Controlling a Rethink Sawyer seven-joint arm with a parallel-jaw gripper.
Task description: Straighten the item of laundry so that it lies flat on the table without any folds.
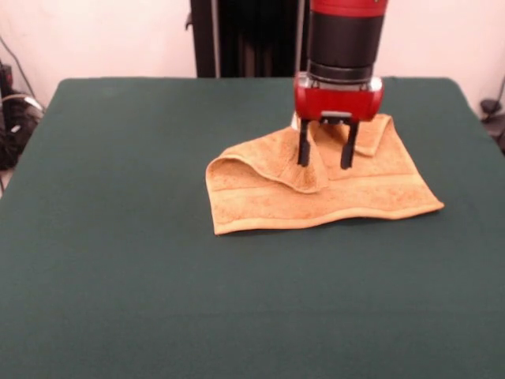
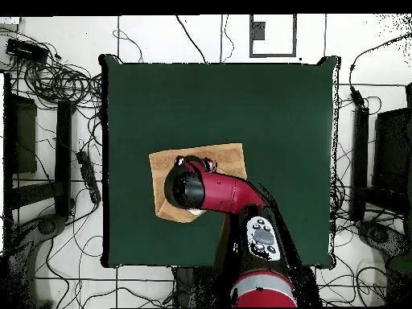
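Observation:
The orange-tan towel (image 1: 316,193) lies on the dark green table (image 1: 118,237), right of centre toward the far side. Its far part is folded over onto itself, with a rounded flap at the left and a bunched corner at the far right. My gripper (image 1: 324,164) hangs straight down over the folded middle, its two black fingers (image 1: 304,146) apart and open, tips several centimetres above the cloth. In the overhead view the arm covers much of the towel (image 2: 225,157), and the gripper is hidden under the wrist.
The table (image 2: 265,105) spreads wide round the towel on all sides. Cables and dark equipment lie on the floor beyond the table's edges. The robot's pedestal stands behind the far edge.

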